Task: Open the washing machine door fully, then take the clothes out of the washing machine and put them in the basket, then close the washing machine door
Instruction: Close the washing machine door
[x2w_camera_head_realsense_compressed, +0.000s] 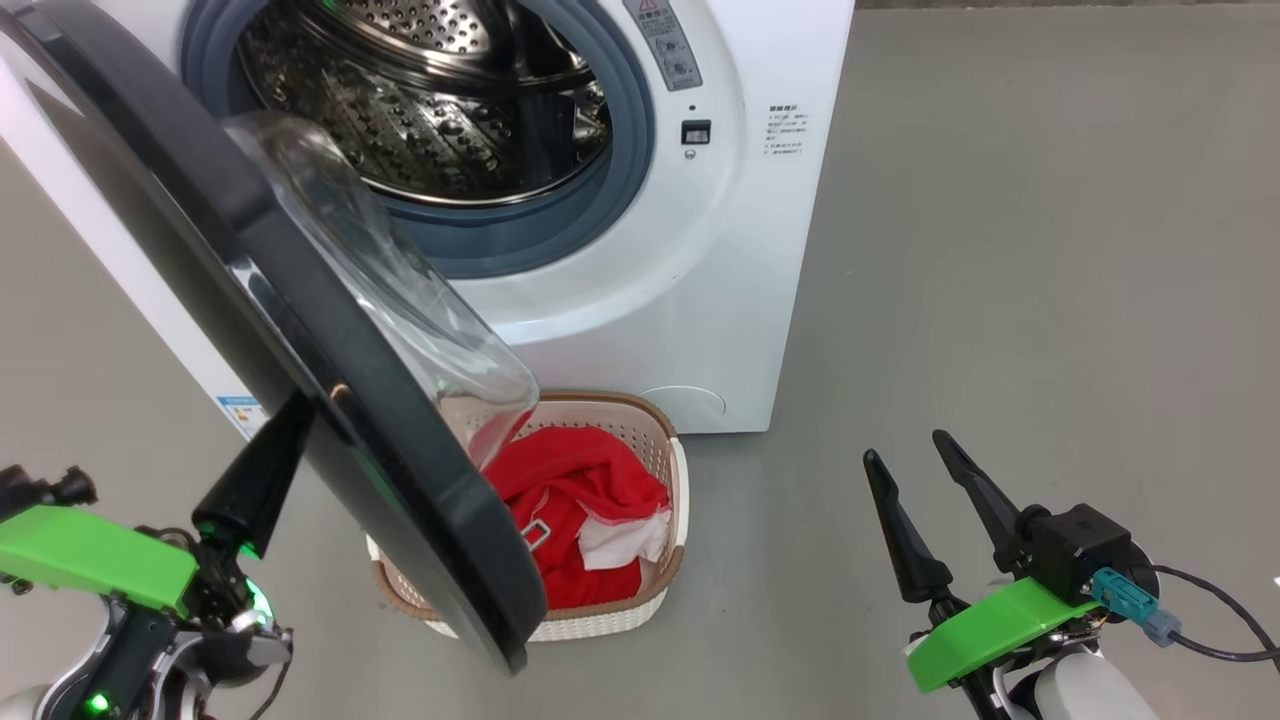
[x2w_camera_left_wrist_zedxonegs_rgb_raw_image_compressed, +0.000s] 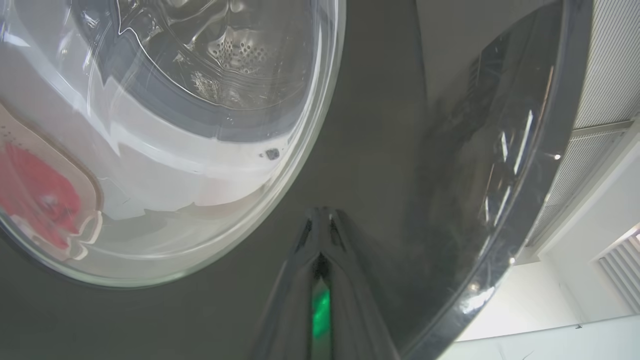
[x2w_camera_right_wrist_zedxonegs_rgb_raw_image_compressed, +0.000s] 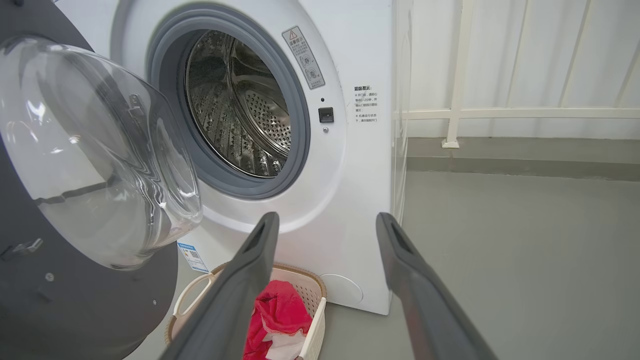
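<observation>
A grey floor (x2w_camera_head_realsense_compressed: 1000, 250) runs out to the right, and on it stands the white washing machine (x2w_camera_head_realsense_compressed: 700, 300). Its round opening is uncovered, with the grey rubber ring (x2w_camera_head_realsense_compressed: 620, 170) framing a perforated steel drum (x2w_camera_head_realsense_compressed: 430, 120).

The door (x2w_camera_head_realsense_compressed: 300, 330) hangs on the left side of the opening. It is swung well out from the machine, its wide black rim edge-on from where the head looks and its clear glass bowl facing back toward the drum.

Below the door's lower edge, on the floor right against the machine's front, sits the cream basket (x2w_camera_head_realsense_compressed: 672, 440) with its brown rim. The red clothes (x2w_camera_head_realsense_compressed: 580, 490) lie heaped inside it, a white patch of cloth showing among them.

The right gripper (x2w_camera_head_realsense_compressed: 905, 447) hangs over bare floor, well apart from the basket, with its jaws spread wide and nothing between them.

The left gripper (x2w_camera_head_realsense_compressed: 298, 405) is on the door's outer side. Its jaws are clenched together on nothing, and the tips sit right at the glossy black face. I cannot tell whether they actually touch it.
</observation>
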